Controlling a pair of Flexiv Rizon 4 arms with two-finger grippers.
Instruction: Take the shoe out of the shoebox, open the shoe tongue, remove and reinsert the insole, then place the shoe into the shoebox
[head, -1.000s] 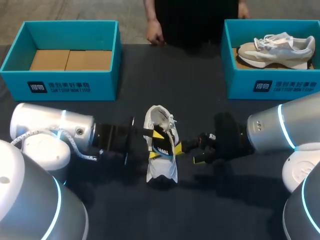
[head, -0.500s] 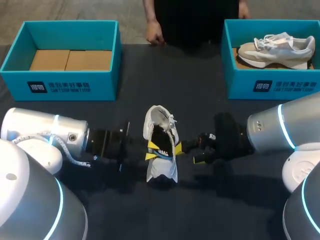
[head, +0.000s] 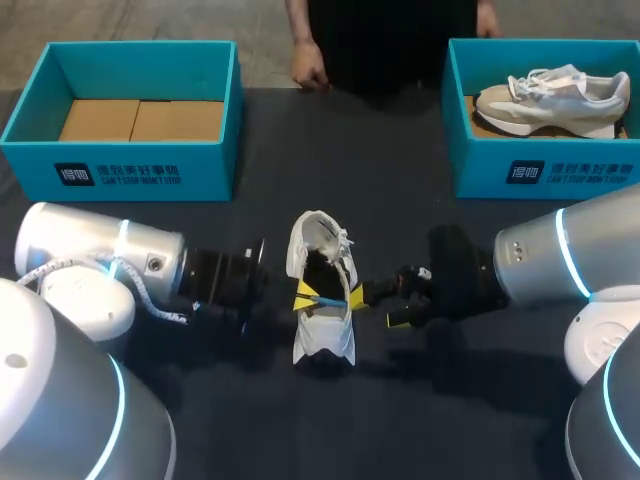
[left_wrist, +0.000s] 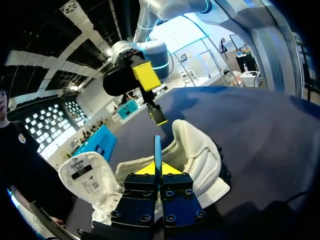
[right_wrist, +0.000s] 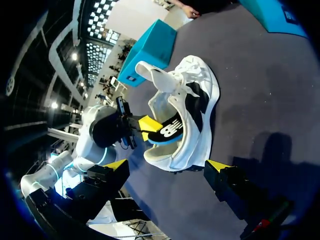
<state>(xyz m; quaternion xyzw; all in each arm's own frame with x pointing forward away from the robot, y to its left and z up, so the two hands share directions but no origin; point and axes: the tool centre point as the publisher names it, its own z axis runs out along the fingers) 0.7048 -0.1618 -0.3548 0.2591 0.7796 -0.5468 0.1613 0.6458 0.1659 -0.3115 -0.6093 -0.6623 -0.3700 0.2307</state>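
left arm eased back toward shoe (head: 322, 345) | left hand (left_wrist: 158, 170) pinches insole (left_wrist: 157, 149) | right hand (head: 377, 308) spread beside shoe

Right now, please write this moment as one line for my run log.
left gripper: shut on insole, in shoe | right gripper: open, beside shoe | shoe: on table

Left gripper (head: 306, 298), pinching the insole (left_wrist: 157, 148), and right gripper (head: 378, 308) flank the shoe (head: 322, 343); table (head: 340, 150) between left shoebox (head: 130, 172) and right shoebox (head: 545, 172) lies free.
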